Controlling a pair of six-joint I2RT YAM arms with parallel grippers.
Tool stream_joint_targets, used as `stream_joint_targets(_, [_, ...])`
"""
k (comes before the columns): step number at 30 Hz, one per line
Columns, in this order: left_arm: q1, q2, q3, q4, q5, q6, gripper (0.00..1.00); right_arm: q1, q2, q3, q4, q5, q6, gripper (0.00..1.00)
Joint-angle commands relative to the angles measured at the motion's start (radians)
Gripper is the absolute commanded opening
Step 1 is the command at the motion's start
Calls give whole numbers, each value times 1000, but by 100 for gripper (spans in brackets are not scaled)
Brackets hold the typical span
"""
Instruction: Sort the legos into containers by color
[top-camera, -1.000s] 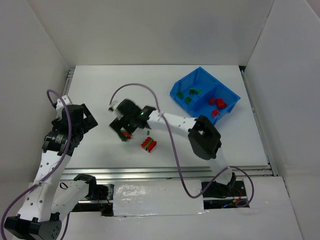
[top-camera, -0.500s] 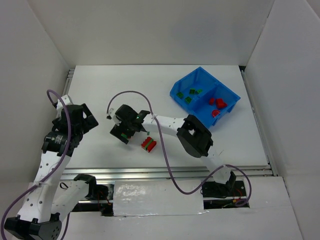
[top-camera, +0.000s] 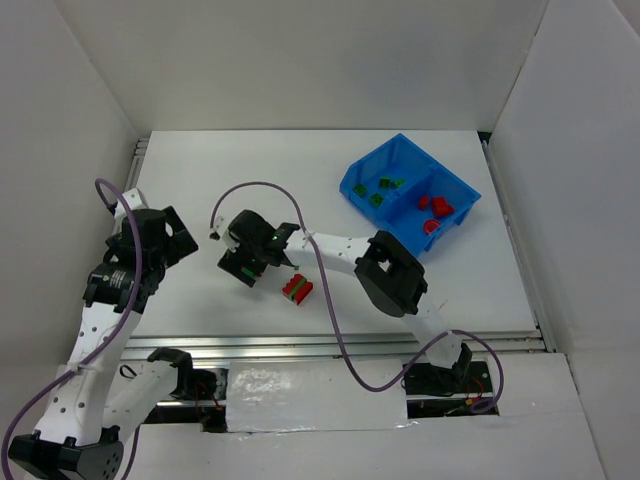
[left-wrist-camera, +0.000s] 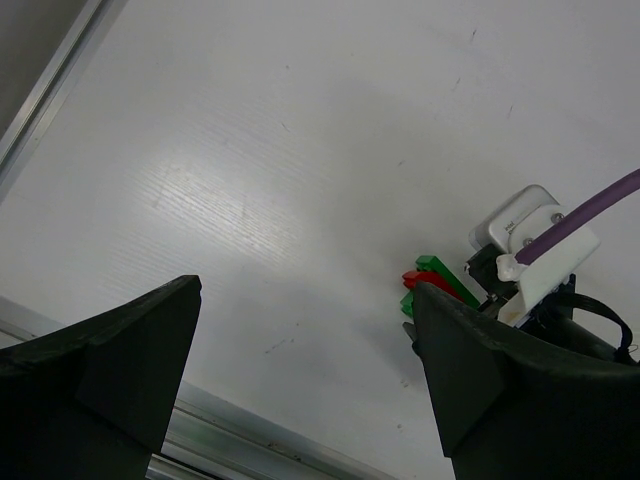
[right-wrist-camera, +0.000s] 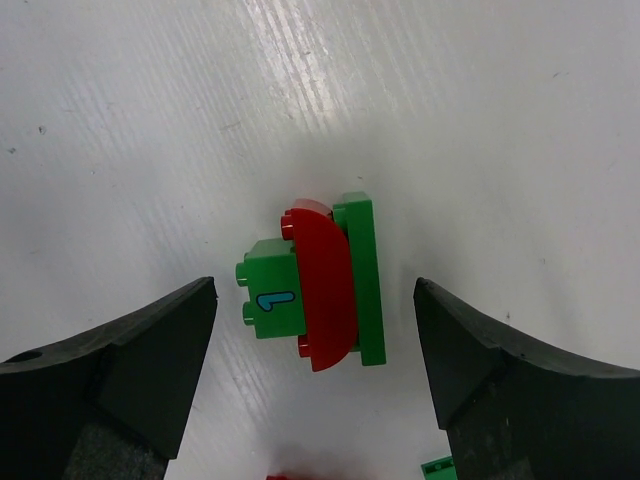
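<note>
Two compartments split the blue bin (top-camera: 440, 164): green legos (top-camera: 383, 186) in the left one, red legos (top-camera: 436, 208) in the right. It sits at the far right of a white table (top-camera: 200, 170) boxed in by white walls (top-camera: 300, 60). Near mid-table, a green-red-green stack (right-wrist-camera: 315, 290) lies flat between the right gripper's (right-wrist-camera: 315, 300) spread fingers (right-wrist-camera: 150, 360), touching neither. Another red-green cluster (top-camera: 297, 289) lies just beside. Well apart, the left gripper (left-wrist-camera: 305, 295) hangs agape above the table.

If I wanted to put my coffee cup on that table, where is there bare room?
Two bare patches: the far-left table between the back edge, the left gripper and the blue bin; and the near-right corner between bin and right arm. Crowded: the near middle, where the right gripper straddles a red-green brick stack beside a second stack.
</note>
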Motion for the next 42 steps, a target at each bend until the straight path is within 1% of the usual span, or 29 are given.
stream_joint_targets(1, [6,-8,6,30,9,16,100,2,12,-20,68,9,-8,86])
stream_joint_targets(6, [6,-13,9,24,-1,4,100,0,35,-12,57,18,-8,85])
stream_joint_targets(7, [6,-16,7,24,-1,1,100,0,37,-15,60,16,-6,77])
stream_joint_targets(8, [6,-20,9,24,-3,-2,100,-1,32,-29,72,21,0,63])
stream_joint_targets(9, [6,-22,7,24,-1,-4,100,0,29,-38,83,21,6,63])
stream_joint_targets(10, [6,-24,7,24,0,-8,99,0,24,-49,94,33,12,52])
stream_joint_targets(11, [6,-25,6,26,12,-9,100,-1,14,-63,122,38,23,47])
stream_joint_targets(12, [6,-30,4,29,20,-10,100,-1,6,-87,135,42,27,39])
stream_joint_targets(14, [6,-30,0,35,46,-15,100,-10,-23,-121,166,47,52,30])
stream_joint_targets(15, [6,-30,0,35,54,-18,99,-14,-38,-135,173,47,66,22])
stream_joint_targets(16, [6,-30,0,38,64,-24,99,-20,-57,-155,204,84,101,14])
stream_joint_targets(17, [6,-28,1,42,102,-25,100,-24,-113,-207,222,98,119,1])
stream_joint_targets(18, [6,-25,4,45,133,-30,99,-26,-150,-244,242,104,136,0])
stream_joint_targets(19, [6,-25,9,47,170,-38,100,-24,-233,-280,288,99,153,0])
stream_joint_targets(20, [6,-22,13,61,264,-44,99,-23,-276,-361,310,92,159,0])
stream_joint_targets(21, [6,-24,12,78,329,-47,100,-24,-323,-405,336,86,193,0])
stream_joint_targets(22, [6,-24,10,96,389,-53,100,-23,-414,-448,382,82,223,0])
stream_joint_targets(23, [6,-22,10,123,435,-67,99,-21,-455,-533,422,84,236,0])
stream_joint_targets(24, [6,-22,7,142,531,-88,100,-23,-497,-572,446,85,259,0])
stream_joint_targets(25, [6,-24,0,166,579,-100,100,-23,-570,-604,478,85,268,0])
stream_joint_targets(26, [4,-24,-16,191,621,-116,99,-23,-598,-653,489,78,276,0])
stream_joint_targets(27, [6,-24,-28,244,700,-145,99,-21,-627,-672,495,75,285,0])
stream_joint_targets(29, [2,-8,-69,330,809,-182,100,-20,-696,-707,511,69,316,0])
stream_joint_targets(34, [-7,50,-112,433,925,-211,100,-15,-796,-735,522,58,349,0])
stream_joint_targets(37, [-22,72,-131,490,971,-222,100,-12,-819,-726,523,53,365,0])
stream_joint_targets(38, [-30,81,-132,502,974,-225,100,-9,-822,-723,523,32,366,1])
stream_joint_targets(42, [-79,93,-134,536,963,-242,99,-4,-818,-704,525,35,372,1])
